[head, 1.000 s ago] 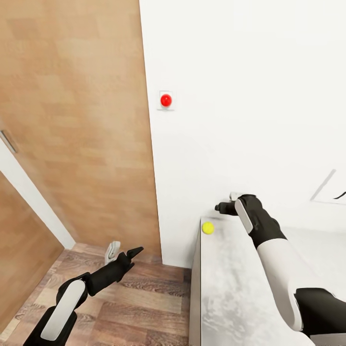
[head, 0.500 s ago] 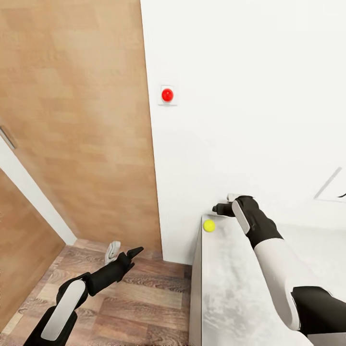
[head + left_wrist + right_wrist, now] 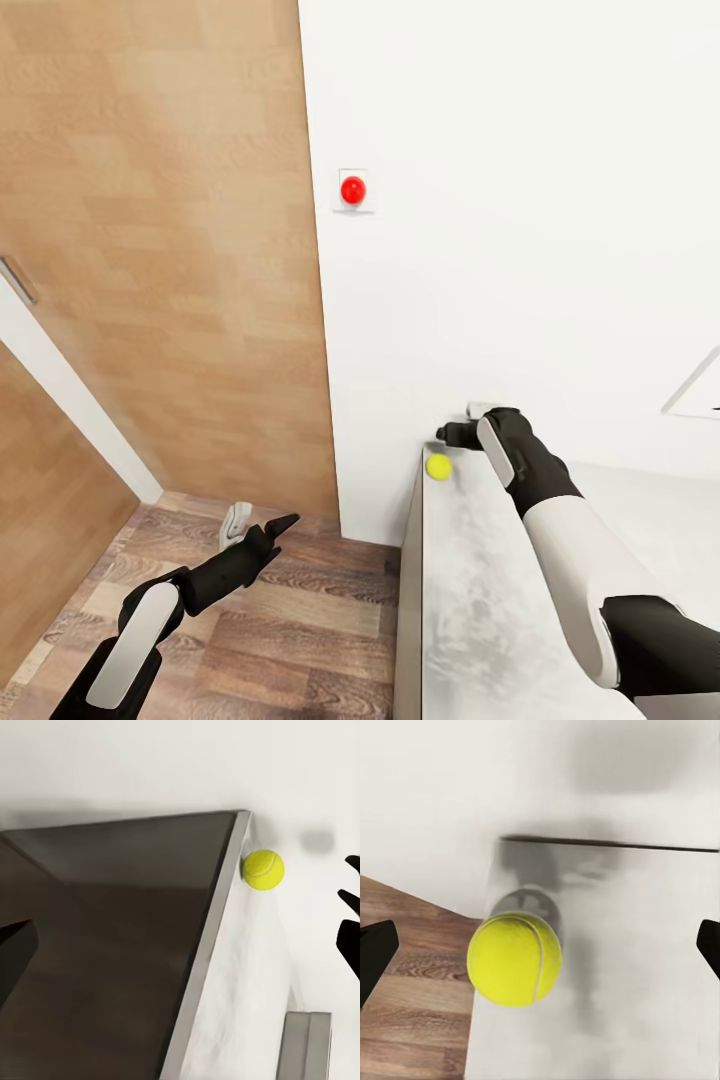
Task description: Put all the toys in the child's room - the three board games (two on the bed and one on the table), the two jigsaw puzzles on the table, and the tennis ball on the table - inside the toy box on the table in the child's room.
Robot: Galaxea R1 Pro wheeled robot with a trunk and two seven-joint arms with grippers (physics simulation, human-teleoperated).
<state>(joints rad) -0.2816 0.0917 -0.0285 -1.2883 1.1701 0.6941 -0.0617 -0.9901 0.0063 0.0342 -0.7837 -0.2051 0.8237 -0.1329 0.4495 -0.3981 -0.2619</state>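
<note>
At desk (image 3: 470,600) corner by wall: ball (image 3: 438,466) rests on top, close to edge, floor below. Right claw (image 3: 452,432) just beyond ball, apart from it, fingers spread wide, empty. Left claw (image 3: 258,522) high over floor, parted, empty. Ball likely light, springy, fuzzy, rolls freely. Judgement: grip across widest girth, fingers either side; stray nudge could send it off edge.

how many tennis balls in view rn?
1. The small yellow-green tennis ball sits at the pale grey table's far corner, beside the right gripper. Others could lie beyond the views.
</note>
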